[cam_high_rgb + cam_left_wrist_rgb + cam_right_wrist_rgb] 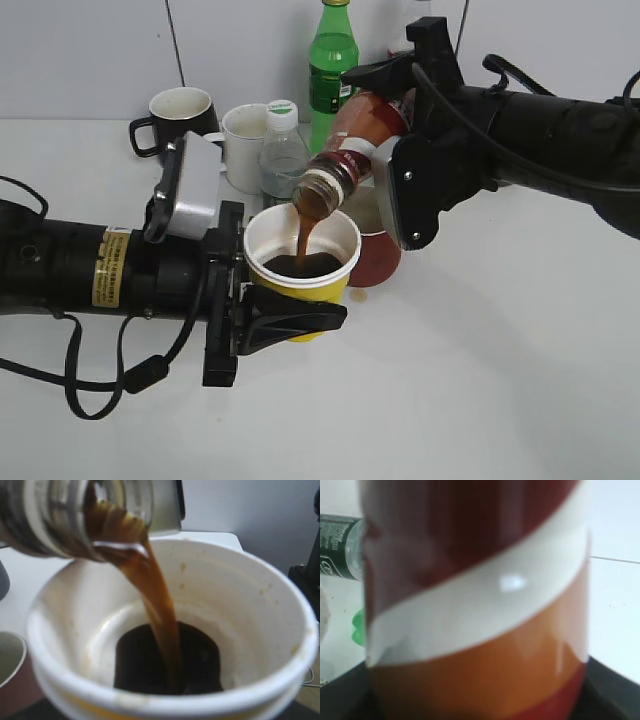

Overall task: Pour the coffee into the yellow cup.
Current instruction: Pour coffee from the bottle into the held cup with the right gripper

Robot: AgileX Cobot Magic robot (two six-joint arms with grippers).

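My left gripper is shut on the yellow cup and holds it upright at the table's middle. My right gripper is shut on the brown Nescafe bottle, tilted mouth-down over the cup. A stream of coffee runs from the bottle mouth into the cup, where a dark pool lies at the bottom. The left wrist view shows the bottle mouth, the stream and the cup's white inside. The bottle's red-white label fills the right wrist view.
Behind the cup stand a dark mug with white inside, a white mug, a small clear bottle and a green bottle. A red mug sits right behind the cup, under the bottle.
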